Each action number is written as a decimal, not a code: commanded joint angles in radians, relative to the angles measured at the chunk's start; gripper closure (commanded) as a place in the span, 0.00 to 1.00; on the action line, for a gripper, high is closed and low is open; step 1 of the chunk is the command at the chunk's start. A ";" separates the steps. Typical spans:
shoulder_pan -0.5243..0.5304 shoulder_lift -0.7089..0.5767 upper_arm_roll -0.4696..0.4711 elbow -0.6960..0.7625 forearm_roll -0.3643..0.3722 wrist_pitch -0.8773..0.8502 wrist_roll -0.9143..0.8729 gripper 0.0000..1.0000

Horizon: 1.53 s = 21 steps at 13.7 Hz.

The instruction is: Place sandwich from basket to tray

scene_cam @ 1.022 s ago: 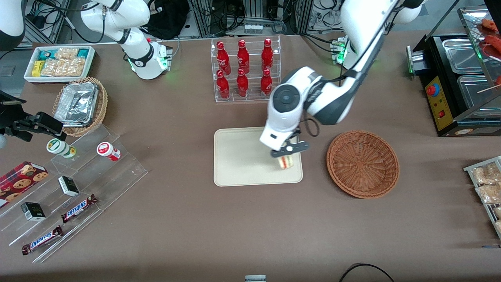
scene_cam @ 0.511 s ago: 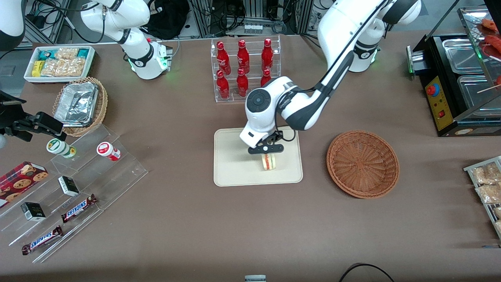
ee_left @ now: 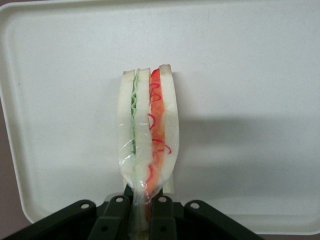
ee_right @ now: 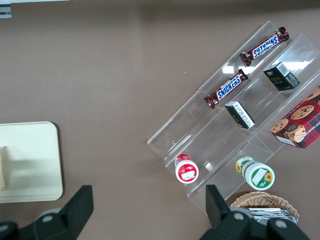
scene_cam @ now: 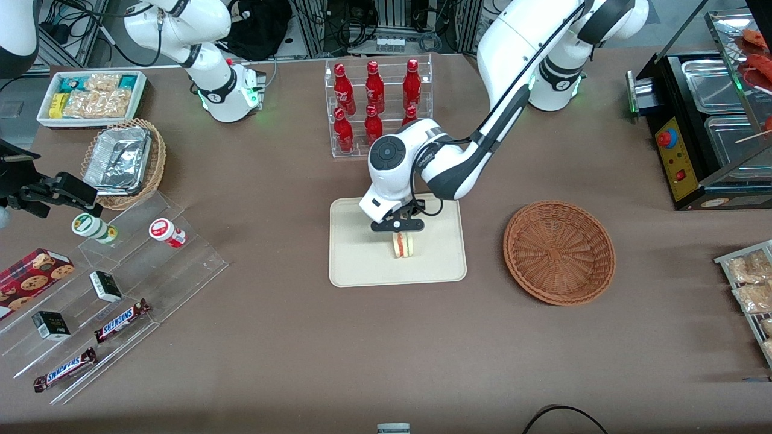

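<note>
One sandwich (scene_cam: 403,245) hangs clamped by its narrow end in the pincer (scene_cam: 398,229), layers upright, over the middle of the one tray (scene_cam: 356,265) at mid-worktop, probably so it can be lowered flat-edged onto the tray. One basket (scene_cam: 559,251), toward the working arm's end, lies empty. Six red bottles (scene_cam: 374,105) stand racked nearby.

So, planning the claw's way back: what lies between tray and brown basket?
Only bare table in the front view, between tray and basket; the claw holds the sandwich.
</note>
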 commanded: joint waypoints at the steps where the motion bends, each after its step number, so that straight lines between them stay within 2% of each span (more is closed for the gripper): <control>1: -0.013 0.032 0.009 0.028 0.010 0.026 -0.001 0.85; 4: -0.016 0.047 0.009 0.028 0.006 0.075 -0.004 0.83; 5: -0.016 0.052 0.009 0.028 0.006 0.075 -0.004 0.73; 7: -0.019 0.052 0.009 0.028 0.005 0.075 -0.028 0.19; 8: -0.025 0.047 0.009 0.028 0.014 0.073 -0.048 0.00; 13: -0.015 -0.067 0.011 0.028 0.005 -0.058 -0.088 0.00; 16: -0.001 -0.199 0.027 0.032 -0.020 -0.199 -0.092 0.00; 21: 0.113 -0.449 0.035 0.023 -0.030 -0.481 -0.079 0.00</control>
